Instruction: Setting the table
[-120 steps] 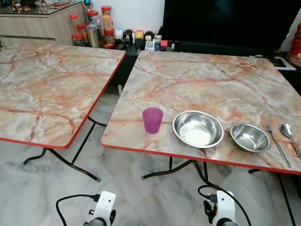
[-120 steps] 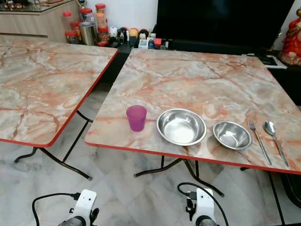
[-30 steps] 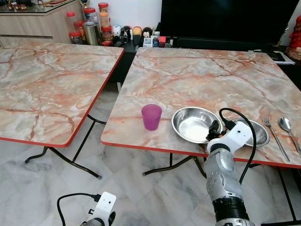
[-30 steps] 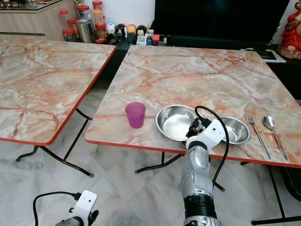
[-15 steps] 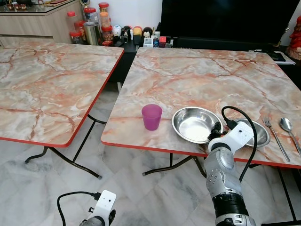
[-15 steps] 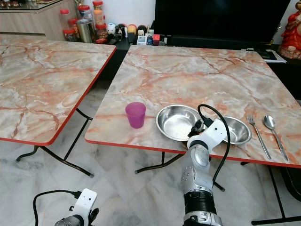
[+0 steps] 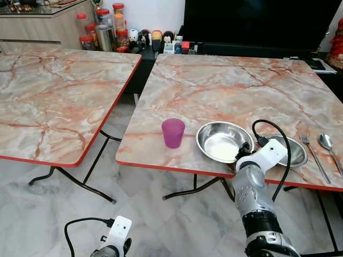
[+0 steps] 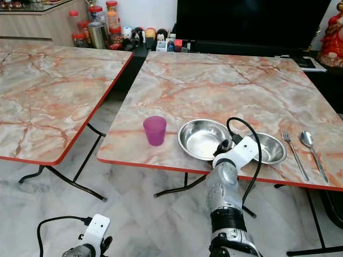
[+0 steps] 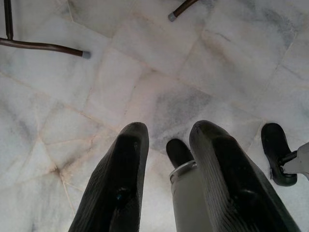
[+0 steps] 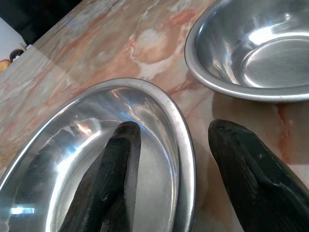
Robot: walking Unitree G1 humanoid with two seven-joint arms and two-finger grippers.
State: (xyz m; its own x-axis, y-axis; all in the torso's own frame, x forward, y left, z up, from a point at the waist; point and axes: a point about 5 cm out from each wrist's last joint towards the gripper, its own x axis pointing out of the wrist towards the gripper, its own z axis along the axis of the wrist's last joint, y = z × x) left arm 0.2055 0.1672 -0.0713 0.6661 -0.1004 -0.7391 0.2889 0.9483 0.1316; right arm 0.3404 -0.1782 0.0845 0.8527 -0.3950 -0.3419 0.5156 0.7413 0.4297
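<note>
On the right marble table (image 7: 214, 85), near its front edge, a purple cup (image 7: 173, 133), a wide steel dish (image 7: 221, 140), a smaller steel bowl (image 7: 297, 155), a fork (image 7: 312, 156) and a spoon (image 7: 327, 143) lie in a row. My right gripper (image 7: 245, 149) reaches up from below the table edge to the dish's right rim. In the right wrist view the gripper (image 10: 174, 128) is open and straddles that rim (image 10: 186, 145): one finger is over the dish's inside, the other over the table between dish and small bowl (image 10: 251, 53). My left gripper (image 9: 170, 126) hangs open above the floor.
A second marble table (image 7: 53, 96) stands to the left, with a gap of tiled floor (image 7: 115, 126) between the two. Behind are a dark TV (image 7: 257, 21), jars and small figures (image 7: 110, 29) and a wooden cabinet (image 7: 43, 27). Black table legs (image 7: 80, 184) cross the floor.
My right arm has come up from beside the floor to the table edge, and in the last second its gripper edged closer over the dish's rim. The left arm stays low.
</note>
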